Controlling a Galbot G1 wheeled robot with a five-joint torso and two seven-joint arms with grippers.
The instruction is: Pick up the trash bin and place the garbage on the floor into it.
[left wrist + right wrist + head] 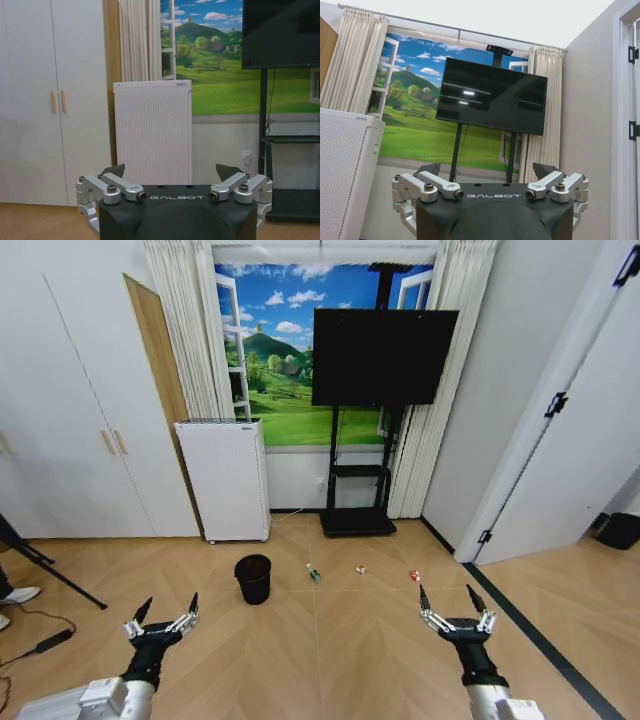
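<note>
Trash bin [253, 578] glossy black liner; floor [330, 640] smooth wood; white appliance [224, 480] matt perforated.

White perforated appliance [224, 479] stands on the wood floor [340, 640] against the far wall, just beside a wooden panel [157, 360] and white cabinet doors [70, 420]. Curtains [186, 330] frame a landscape mural [275, 360] — green hills, blue sky. Black TV [382, 356] on a black stand [357, 485] sits in front of the mural, its base on the floor (screen dark, ceiling lights reflected in the right wrist view). Wall socket [246, 155] sits low beside the stand. White door [590, 430] with black hinges at right — a dark bin [619, 530] past it. Tripod leg [45, 565], cable and a shoe [18, 595] at the left edge.
</note>
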